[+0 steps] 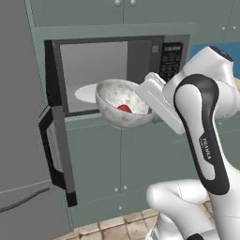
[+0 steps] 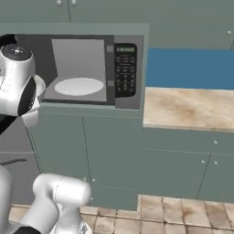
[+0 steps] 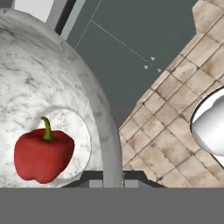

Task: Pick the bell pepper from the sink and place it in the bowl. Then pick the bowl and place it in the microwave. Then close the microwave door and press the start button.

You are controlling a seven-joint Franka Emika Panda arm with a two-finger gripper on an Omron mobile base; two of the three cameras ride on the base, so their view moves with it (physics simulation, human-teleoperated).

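Left base view first: the round, deep, marble-patterned grey-white bowl [image 1: 123, 107] sits at the centre of the frame, held up in front of the open built-in black microwave [image 1: 115, 75], just off the flat white round plate [image 1: 86, 93] inside its grey cavity. My pincer [image 1: 151, 108] is clenched on the bowl's right rim, one finger inside the wall and one outside. The small glossy red bell pepper [image 1: 124, 108] lies at the bottom of the bowl. The wide black microwave door [image 1: 55, 140] hangs open at the left edge, its handle pointing out at me.

Right base view: the microwave cavity and its plate [image 2: 79, 86] occupy the upper left, with the keypad panel [image 2: 124, 69] to their right. My arm covers the far left, and I cannot make out the bowl behind it.

Hand view: the bowl's rim [image 3: 103, 122] runs down to the bottom centre between my fingertips, and the pepper [image 3: 43, 154] rests loose at lower left. I judge the bowl stiff, smooth and rather heavy for a one-sided rim grip, so it may tip or slip. The pepper is light and free to roll, so keeping level matters.
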